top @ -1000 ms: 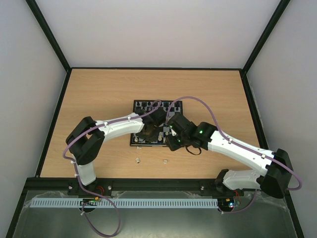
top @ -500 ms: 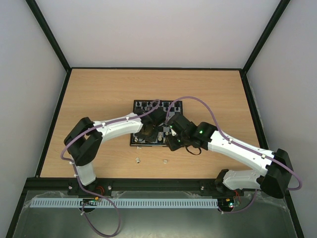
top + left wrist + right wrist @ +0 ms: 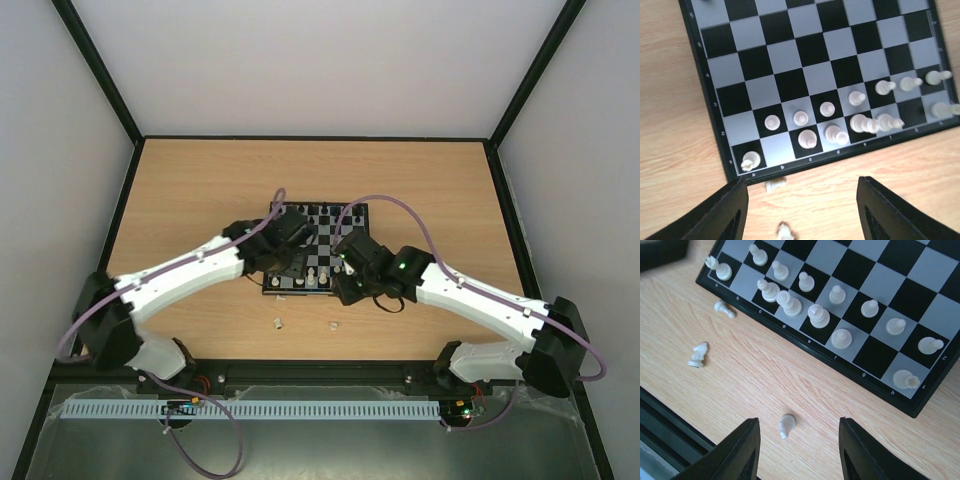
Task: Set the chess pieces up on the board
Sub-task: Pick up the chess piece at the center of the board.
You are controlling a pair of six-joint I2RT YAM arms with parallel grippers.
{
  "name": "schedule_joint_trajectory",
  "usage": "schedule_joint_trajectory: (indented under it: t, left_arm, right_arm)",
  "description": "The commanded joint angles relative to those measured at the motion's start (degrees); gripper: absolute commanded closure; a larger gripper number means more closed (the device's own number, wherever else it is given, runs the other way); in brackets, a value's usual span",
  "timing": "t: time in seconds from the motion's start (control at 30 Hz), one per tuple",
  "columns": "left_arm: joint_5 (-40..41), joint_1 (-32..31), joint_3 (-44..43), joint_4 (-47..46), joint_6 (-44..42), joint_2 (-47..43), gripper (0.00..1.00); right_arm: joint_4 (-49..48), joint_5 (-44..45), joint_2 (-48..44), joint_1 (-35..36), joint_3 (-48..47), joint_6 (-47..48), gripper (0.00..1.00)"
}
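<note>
The board (image 3: 340, 222) lies mid-table, with black pieces along its far edge. Several cream-white chess pieces (image 3: 827, 109) stand in its two near rows and also show in the right wrist view (image 3: 819, 316). Three white pieces lie off the board: one (image 3: 774, 185) by the board's near left corner, a knight (image 3: 698, 355), and one (image 3: 786, 425) on the wood between the right fingers. My left gripper (image 3: 802, 212) is open and empty over the board's near left edge. My right gripper (image 3: 799, 450) is open and empty, above that loose piece.
The board (image 3: 900, 270) has a thin dark rim. In the top view the loose pieces (image 3: 278, 323) (image 3: 334, 324) lie on bare wood between the board and the table's near edge. A black rail (image 3: 300, 372) runs along that edge.
My left arm has swung back and to the left, uncovering the middle of the board. My right arm has barely moved.
</note>
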State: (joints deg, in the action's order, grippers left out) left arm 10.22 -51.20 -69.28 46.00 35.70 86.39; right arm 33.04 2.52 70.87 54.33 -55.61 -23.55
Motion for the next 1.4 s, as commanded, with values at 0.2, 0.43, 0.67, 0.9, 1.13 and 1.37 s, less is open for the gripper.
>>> schedule_joint_trajectory:
  t: [0.2, 0.43, 0.67, 0.9, 1.13, 1.37]
  left_arm:
    - [-1.54, -1.88, 13.23, -8.20, 2.63, -22.06, 0.06]
    - [-3.17, -2.59, 20.81, -14.17, 4.96, -31.24, 0.01]
    - [-4.68, -2.63, 24.55, -16.27, 5.43, -33.53, 0.01]
    - [-4.39, -2.60, 25.52, -16.46, 5.69, -34.01, 0.01]
    - [-4.15, -2.59, 25.50, -16.84, 5.71, -33.43, 0.01]
    - [-4.50, -2.59, 25.36, -17.82, 5.52, -31.55, 0.01]
  right_arm:
    - [1.09, 2.92, 5.58, 7.35, 2.70, -8.80, 0.49]
    - [-3.21, 1.94, 5.63, 11.07, 9.04, -11.50, 0.55]
    - [-5.72, 0.54, 7.17, 11.53, 10.09, -11.25, 0.60]
    - [-5.64, 1.32, 11.88, 11.55, 7.37, -9.34, 0.61]
    - [-5.54, 1.67, 12.62, 11.51, 7.10, -8.76, 0.66]
    - [-6.35, 1.94, 13.54, 11.52, 7.40, -8.06, 0.68]
